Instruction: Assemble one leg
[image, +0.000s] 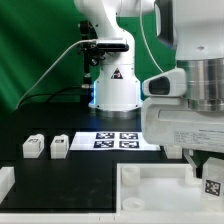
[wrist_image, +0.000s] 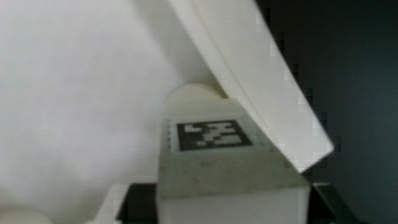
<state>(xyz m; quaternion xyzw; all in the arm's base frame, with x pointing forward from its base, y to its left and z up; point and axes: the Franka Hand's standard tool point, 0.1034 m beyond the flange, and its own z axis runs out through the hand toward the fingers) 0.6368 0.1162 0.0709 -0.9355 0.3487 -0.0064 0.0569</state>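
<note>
My gripper is shut on a white leg with a black-and-white tag and holds it upright at the exterior view's right, over the near right part of the large white panel. In the wrist view the leg sits between my gripper's dark fingers. Its far end lies against the panel's raised rim, near a corner. Whether it touches the panel I cannot tell. Two more legs lie on the black table at the exterior view's left.
The marker board lies mid-table in front of the robot base. A white block sits at the exterior view's left edge. A green backdrop stands behind.
</note>
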